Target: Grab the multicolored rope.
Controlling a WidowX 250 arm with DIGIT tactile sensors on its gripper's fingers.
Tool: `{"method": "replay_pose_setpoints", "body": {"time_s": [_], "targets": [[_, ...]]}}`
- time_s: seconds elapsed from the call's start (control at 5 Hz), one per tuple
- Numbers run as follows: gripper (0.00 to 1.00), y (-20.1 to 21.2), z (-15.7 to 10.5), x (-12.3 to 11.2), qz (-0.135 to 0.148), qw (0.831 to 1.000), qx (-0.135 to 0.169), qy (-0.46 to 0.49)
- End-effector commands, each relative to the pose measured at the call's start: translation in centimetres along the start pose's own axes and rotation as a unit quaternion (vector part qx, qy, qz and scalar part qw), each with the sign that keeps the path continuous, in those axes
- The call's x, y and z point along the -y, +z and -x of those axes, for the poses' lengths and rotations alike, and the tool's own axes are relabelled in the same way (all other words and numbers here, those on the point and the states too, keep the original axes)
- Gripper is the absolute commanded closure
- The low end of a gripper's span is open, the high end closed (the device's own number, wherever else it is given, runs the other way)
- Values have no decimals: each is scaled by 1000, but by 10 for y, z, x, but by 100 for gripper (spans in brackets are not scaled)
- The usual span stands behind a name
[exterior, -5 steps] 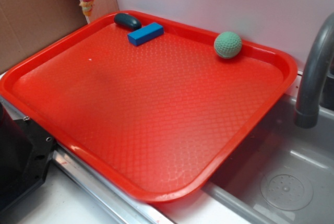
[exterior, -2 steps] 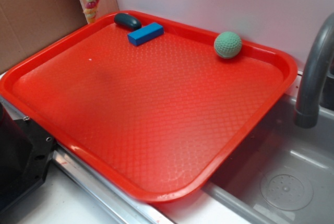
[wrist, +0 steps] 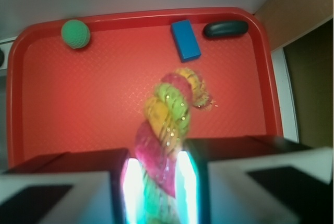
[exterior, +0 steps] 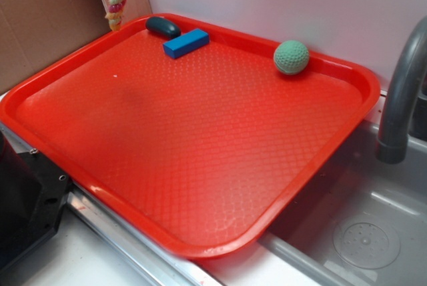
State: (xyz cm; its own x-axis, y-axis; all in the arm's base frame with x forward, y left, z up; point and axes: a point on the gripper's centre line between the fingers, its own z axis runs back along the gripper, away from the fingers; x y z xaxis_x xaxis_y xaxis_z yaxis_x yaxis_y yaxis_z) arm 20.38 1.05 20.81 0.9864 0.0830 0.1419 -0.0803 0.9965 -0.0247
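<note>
The gripper clamps the multicolored rope between its fingers, dangling it clear above the red tray; the exterior view shows it at eleven o'clock. The grab looks essentially complete.

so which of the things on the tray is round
The green ball by the tray's back rim; the blue block is boxy, the dark object elongated.
</note>
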Motion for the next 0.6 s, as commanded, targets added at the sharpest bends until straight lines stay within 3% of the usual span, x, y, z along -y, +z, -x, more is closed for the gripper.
{"method": "replay_pose_setpoints", "body": {"time_s": [0.0, 0.4], "targets": [[100, 4, 3, -5, -2, 1000, 12, -3], [100, 3, 5, -6, 1, 1000, 9, -4]]}}
